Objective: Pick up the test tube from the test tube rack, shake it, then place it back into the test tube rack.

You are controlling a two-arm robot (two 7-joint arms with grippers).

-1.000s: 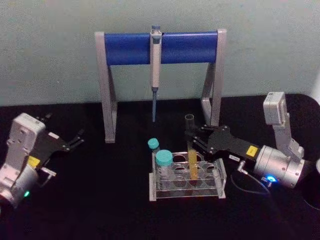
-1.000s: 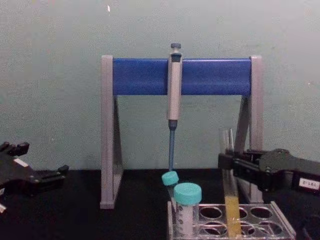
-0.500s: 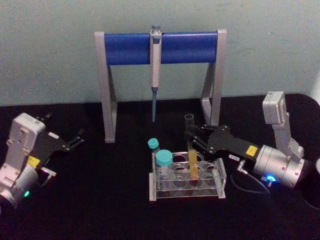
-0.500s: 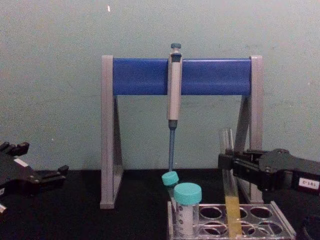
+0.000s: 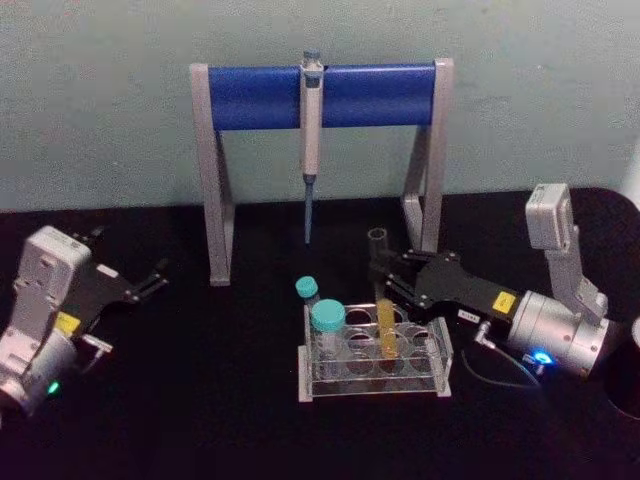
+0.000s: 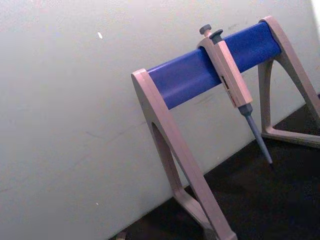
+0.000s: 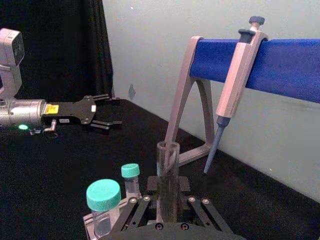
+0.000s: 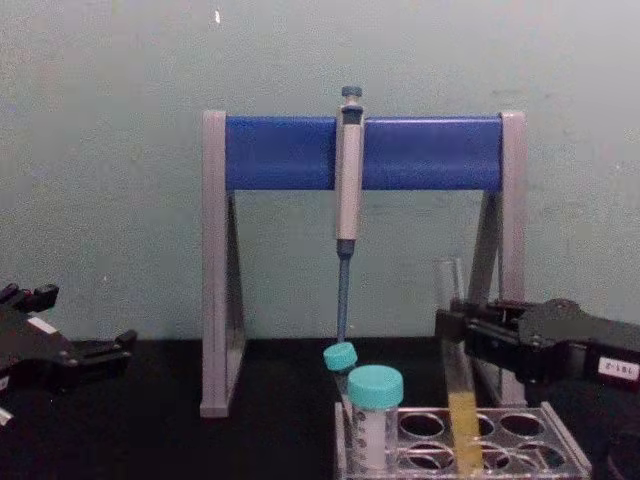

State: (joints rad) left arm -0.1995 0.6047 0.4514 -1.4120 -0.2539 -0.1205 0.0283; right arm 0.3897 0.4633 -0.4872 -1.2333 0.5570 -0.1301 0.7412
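Right gripper (image 5: 385, 283) reaching in from the right over the black table (image 5: 200, 400), fingers closed on the upper part of the test tube (image 5: 382, 300), well above the yellow liquid. Seen from the chest too: right gripper (image 8: 452, 325) clamped across the glass of the test tube (image 8: 455, 400), well above the rack's top plate. From the right wrist, test tube (image 7: 168, 185) rising straight up between the black fingers (image 7: 134, 209), open mouth on top.

Tube upright (perhaps leaning very slightly), lower end down in a hole of the test tube rack (image 5: 375, 365), in the back row toward the right side. Whether the round bottom is resting on the rack's floor or hanging a little above it: cannot tell. Rack (image 8: 520, 445) clear and low, standing on the table in front of the stand.

Two teal-capped tubes at the rack's left end: a wide one (image 5: 328, 330) in front, a thinner one (image 5: 306, 293) behind it, tilted back.

Behind the rack, tall grey stand (image 5: 215, 180) with a blue crossbar, and a pipette (image 5: 311, 140) hanging from the bar's middle, tip pointing down, well above the table.

Left gripper (image 5: 150, 280) parked far on the left side of the table, well apart from rack and stand, fingers parted and holding nothing; same gripper (image 7: 102, 112) visible farther off from the right wrist, fingers spread.
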